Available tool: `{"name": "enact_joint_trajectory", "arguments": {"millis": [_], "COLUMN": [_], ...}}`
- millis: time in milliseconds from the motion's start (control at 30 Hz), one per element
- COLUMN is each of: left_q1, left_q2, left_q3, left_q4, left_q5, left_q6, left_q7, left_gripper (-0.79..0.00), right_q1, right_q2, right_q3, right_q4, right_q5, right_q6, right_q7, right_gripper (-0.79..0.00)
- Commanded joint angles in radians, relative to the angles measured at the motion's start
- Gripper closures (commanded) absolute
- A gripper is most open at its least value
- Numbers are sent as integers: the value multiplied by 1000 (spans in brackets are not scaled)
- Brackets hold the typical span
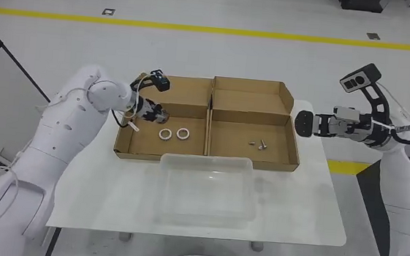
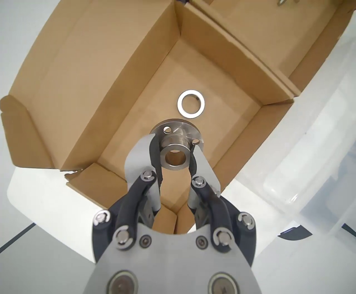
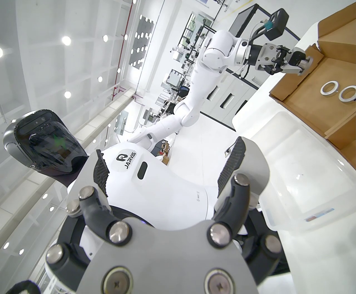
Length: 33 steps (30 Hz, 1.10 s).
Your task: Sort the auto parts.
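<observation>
Though tiny from above, flanged bushing (image 2: 173, 146) in left end effector's (image 2: 173, 143) grip — right end effector (image 3: 169, 157) wide.

Left gripper (image 2: 173, 147) is clamped on a flanged hub (image 2: 173, 159), one finger either side of its neck. Right gripper (image 3: 169, 149) has its fingers spread wide.

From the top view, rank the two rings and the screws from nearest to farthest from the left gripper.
1. First ring, right beside the left gripper, in the near-left compartment.
2. Second ring, just beyond it, same compartment.
3. Screws, in the near-right compartment.
</observation>
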<state>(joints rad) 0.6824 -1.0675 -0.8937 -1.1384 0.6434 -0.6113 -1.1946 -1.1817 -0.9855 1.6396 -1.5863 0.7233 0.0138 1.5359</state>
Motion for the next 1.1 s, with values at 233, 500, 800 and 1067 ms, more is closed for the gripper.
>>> {"name": "enact_joint_trajectory", "arguments": {"millis": [233, 500, 800, 1067], "left_q1": [-36, -63, -75, -88], "left_q2": [-29, -54, -74, -88], "left_q3": [93, 153, 201, 227], "left_q4": [158, 231, 315, 362], "left_q5": [45, 81, 143, 174], "left_q6": [-24, -38, -49, -53], "left_q7": [23, 56, 108, 133], "left_gripper": [0, 0, 0, 0], "right_q1": [0, 0, 0, 0], "right_q2": [0, 0, 0, 0], "right_q3": [0, 0, 0, 0], "right_q4": [0, 0, 0, 0], "right_q5": [0, 0, 0, 0], "right_q6": [0, 0, 0, 0], "right_q7": [0, 0, 0, 0], "right_gripper": [-785, -785, -785, -785]}}
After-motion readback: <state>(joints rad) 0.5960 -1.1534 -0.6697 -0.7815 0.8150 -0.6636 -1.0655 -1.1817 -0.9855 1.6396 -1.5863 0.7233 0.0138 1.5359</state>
